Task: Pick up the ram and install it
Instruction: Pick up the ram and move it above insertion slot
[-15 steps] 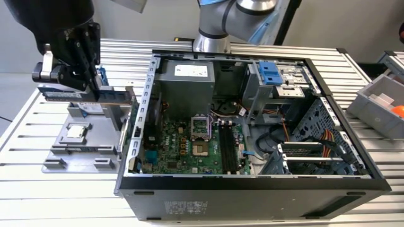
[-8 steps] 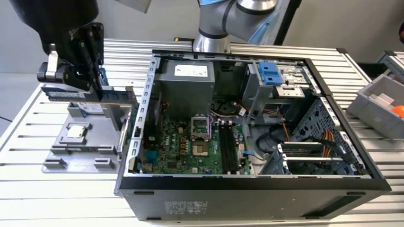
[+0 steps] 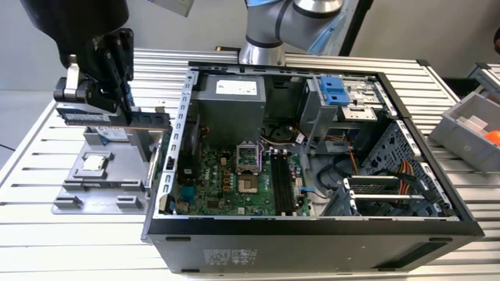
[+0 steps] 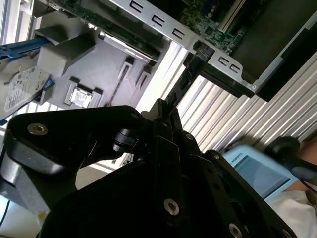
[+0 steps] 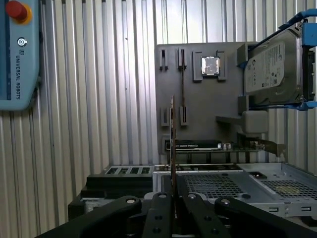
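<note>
The ram (image 3: 150, 119) is a thin green-blue stick held level above the grey fixture tray (image 3: 78, 190), at the exterior view's left of the open computer case (image 3: 312, 225). My gripper (image 3: 117, 109) is shut on it around its middle. In the first wrist view the ram (image 5: 173, 134) shows edge-on, rising from between the black fingers of the gripper (image 5: 173, 192). In the second wrist view the ram (image 4: 185, 79) sticks out past the gripper (image 4: 166, 106) toward the case wall. The black memory slots (image 3: 280, 182) lie on the motherboard (image 3: 222, 184) inside the case.
A square silver processor chip (image 3: 95, 162) sits on the tray, and a hard drive in a blue frame (image 5: 272, 69) stands at its edge. A teach pendant (image 5: 17, 54) lies on the slatted table. A grey bin (image 3: 472, 132) is at the exterior view's right.
</note>
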`<state>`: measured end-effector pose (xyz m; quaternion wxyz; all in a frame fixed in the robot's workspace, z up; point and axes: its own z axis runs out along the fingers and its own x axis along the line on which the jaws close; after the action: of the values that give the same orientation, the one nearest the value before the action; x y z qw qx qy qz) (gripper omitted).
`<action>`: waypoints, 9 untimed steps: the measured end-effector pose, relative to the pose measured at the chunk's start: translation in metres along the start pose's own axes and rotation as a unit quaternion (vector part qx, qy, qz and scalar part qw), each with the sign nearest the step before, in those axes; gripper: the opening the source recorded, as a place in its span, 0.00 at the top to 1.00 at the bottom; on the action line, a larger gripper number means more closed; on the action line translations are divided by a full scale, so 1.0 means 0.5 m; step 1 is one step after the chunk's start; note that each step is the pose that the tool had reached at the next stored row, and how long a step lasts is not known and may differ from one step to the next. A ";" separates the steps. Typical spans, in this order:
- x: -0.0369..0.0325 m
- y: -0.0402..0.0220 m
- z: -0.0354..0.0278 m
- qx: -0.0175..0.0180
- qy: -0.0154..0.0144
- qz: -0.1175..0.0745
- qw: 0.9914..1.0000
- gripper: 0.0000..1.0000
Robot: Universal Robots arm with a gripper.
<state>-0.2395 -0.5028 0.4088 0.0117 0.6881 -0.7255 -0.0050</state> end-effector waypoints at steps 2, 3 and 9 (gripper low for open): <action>0.000 -0.003 0.000 0.000 0.000 0.000 1.000 1.00; 0.000 -0.004 0.000 0.000 0.000 0.000 1.000 1.00; -0.001 -0.013 0.000 -0.001 0.000 0.000 1.000 1.00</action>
<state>-0.2329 -0.5028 0.4089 0.0125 0.6881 -0.7255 -0.0054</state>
